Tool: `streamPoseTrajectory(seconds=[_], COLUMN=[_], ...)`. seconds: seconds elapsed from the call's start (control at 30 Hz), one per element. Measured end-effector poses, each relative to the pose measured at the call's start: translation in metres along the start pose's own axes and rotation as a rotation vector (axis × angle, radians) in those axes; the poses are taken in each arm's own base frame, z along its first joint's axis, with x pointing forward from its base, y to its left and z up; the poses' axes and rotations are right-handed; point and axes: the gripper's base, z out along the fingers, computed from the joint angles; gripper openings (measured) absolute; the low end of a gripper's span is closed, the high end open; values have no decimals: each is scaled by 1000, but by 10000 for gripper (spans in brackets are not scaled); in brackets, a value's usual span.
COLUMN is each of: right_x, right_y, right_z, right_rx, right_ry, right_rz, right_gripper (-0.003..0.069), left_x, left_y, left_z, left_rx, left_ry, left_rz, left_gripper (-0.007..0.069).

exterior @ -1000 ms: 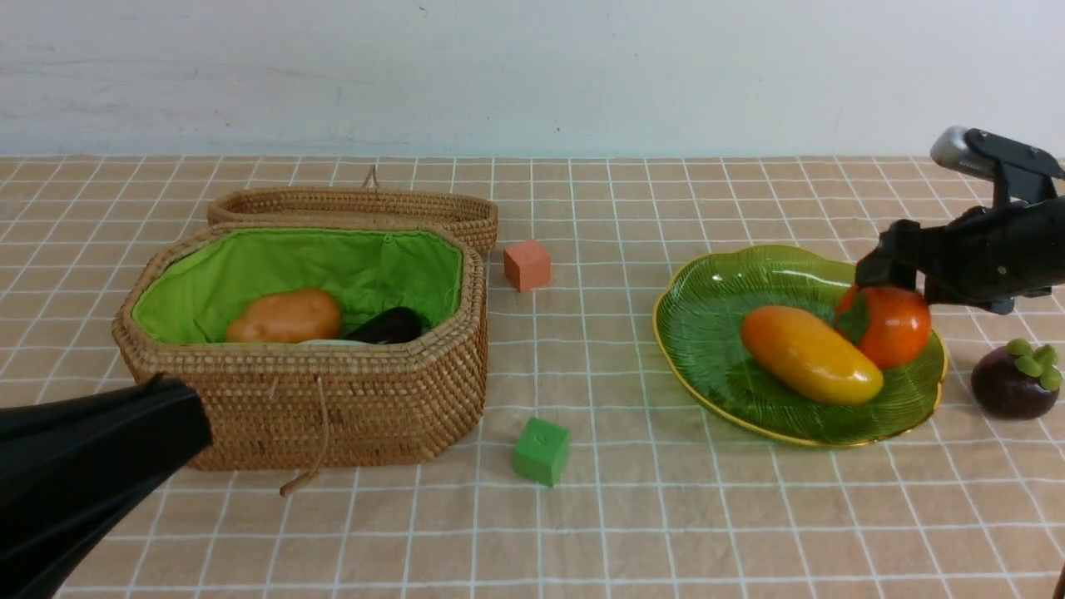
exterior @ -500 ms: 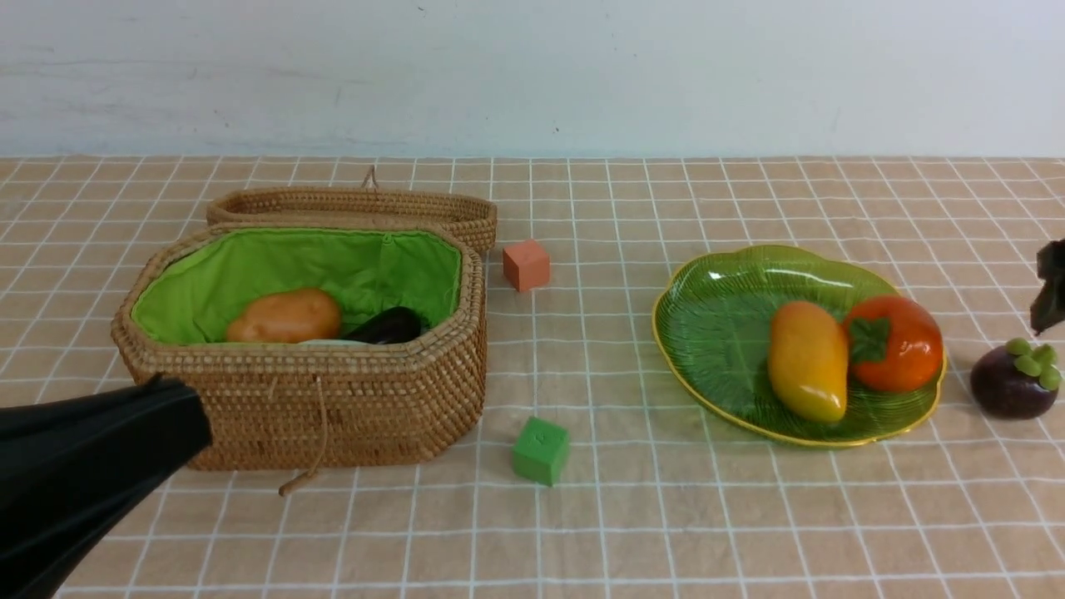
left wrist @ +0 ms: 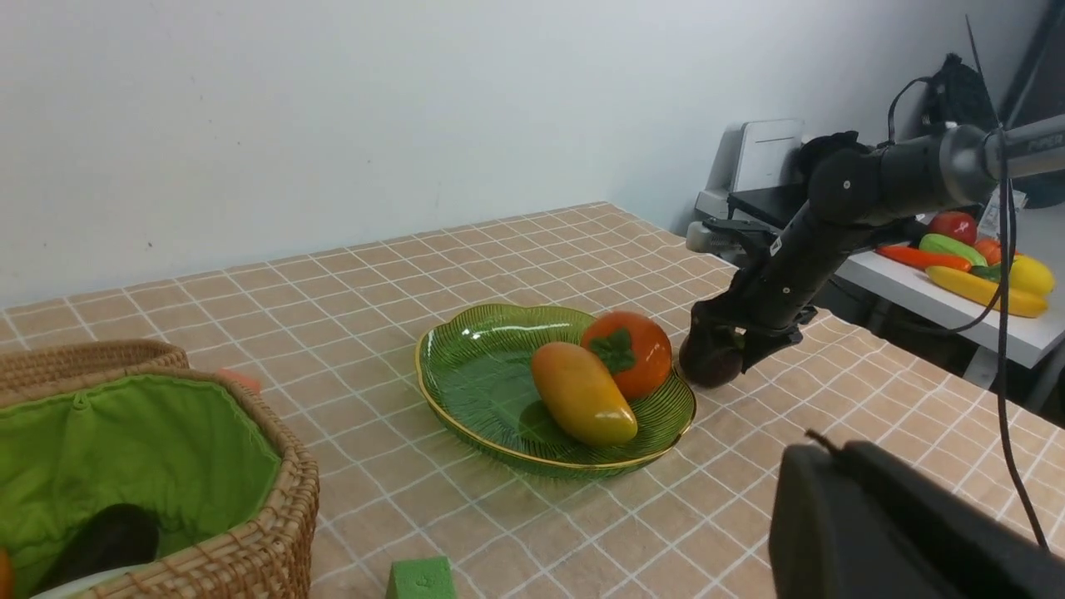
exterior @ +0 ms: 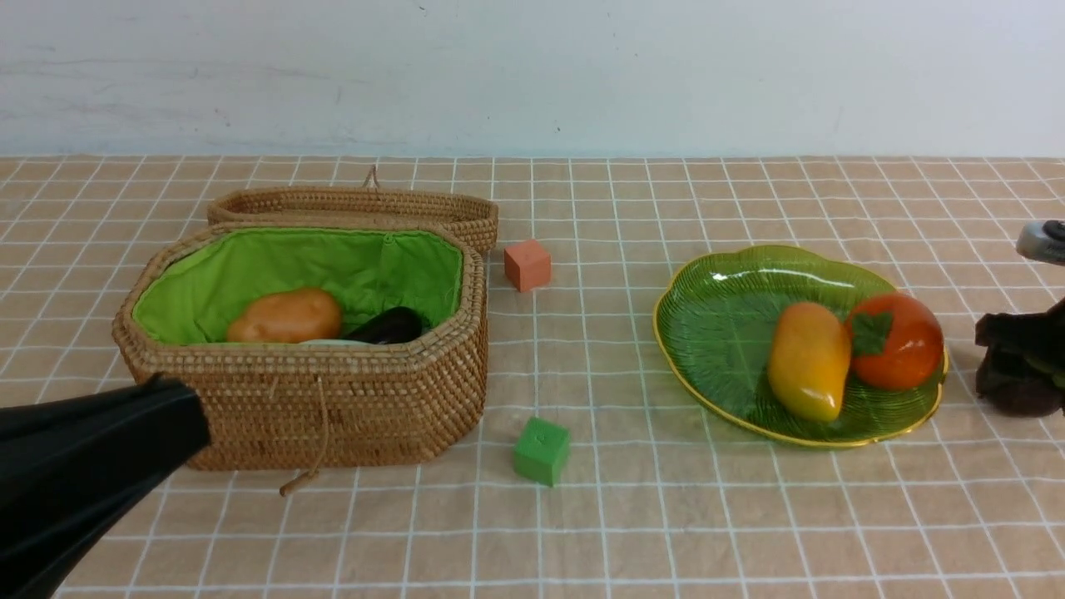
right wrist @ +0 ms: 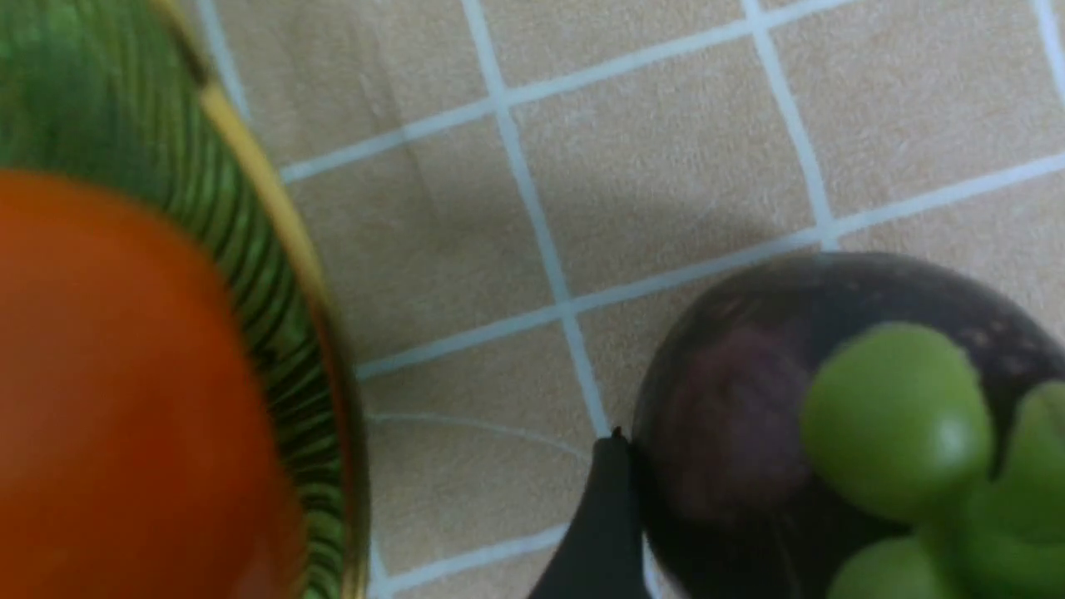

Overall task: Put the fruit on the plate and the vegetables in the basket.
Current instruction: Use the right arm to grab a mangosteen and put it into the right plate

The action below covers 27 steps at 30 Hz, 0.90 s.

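Right claw [exterior: 1019,374] dropped from above onto round dark purple mangosteen [left wrist: 709,366], jaws wide around it, ungripped; next: close, lift to green ribbed glass plate [exterior: 715,308] beside it.

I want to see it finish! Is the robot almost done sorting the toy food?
Almost. The mango and persimmon lie on the plate; potato and eggplant are in the basket. The right gripper is down around the mangosteen, on the cloth beside the plate. That fruit is left.

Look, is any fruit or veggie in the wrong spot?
Yes, one. The mangosteen sits on the tablecloth beside the plate, not on it like the mango and persimmon. The right hand is around it.
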Motion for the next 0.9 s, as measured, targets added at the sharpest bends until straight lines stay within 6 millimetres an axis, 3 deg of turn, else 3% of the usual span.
streamPoseTrajectory(seconds=[0.2,0.3,0.4,0.43,0.53,0.57,0.6,0.7,0.77,0.83,0.9], right_x=[-1,-1,-5,-7,-6,-4,3,16,21,26,26], right_y=[0,2,10,21,46,63,93,140,155,172,177], right_z=[1,-19,-58,-84,-108,-116,-119,-104,-93,-65,-50], right_rx=[0,-5,-37,-79,-155,-205,-286,-379,-391,-387,-373], right_ry=[-9,-6,-66,-120,-175,-193,-197,-173,-169,-170,-187], right_rz=[-4,-9,1,-1,-52,-95,-174,-308,-353,-396,-399], right_gripper=[580,580,580,580,580,580,580,580,580,580,580], left_x=[0,0,0,0,0,0,0,0,0,0,1], left_y=[0,0,0,0,0,0,0,0,0,0,0], left_z=[0,0,0,0,0,0,0,0,0,0,0], left_rx=[0,0,0,0,-1,-1,-1,-1,-1,-1,-1], left_ry=[0,2,2,2,1,0,0,0,0,2,8], left_rz=[0,0,1,2,3,3,3,4,4,4,4], left_gripper=[-13,-11,-10,-9,-9,-8,-8,-8,-8,-8,-8])
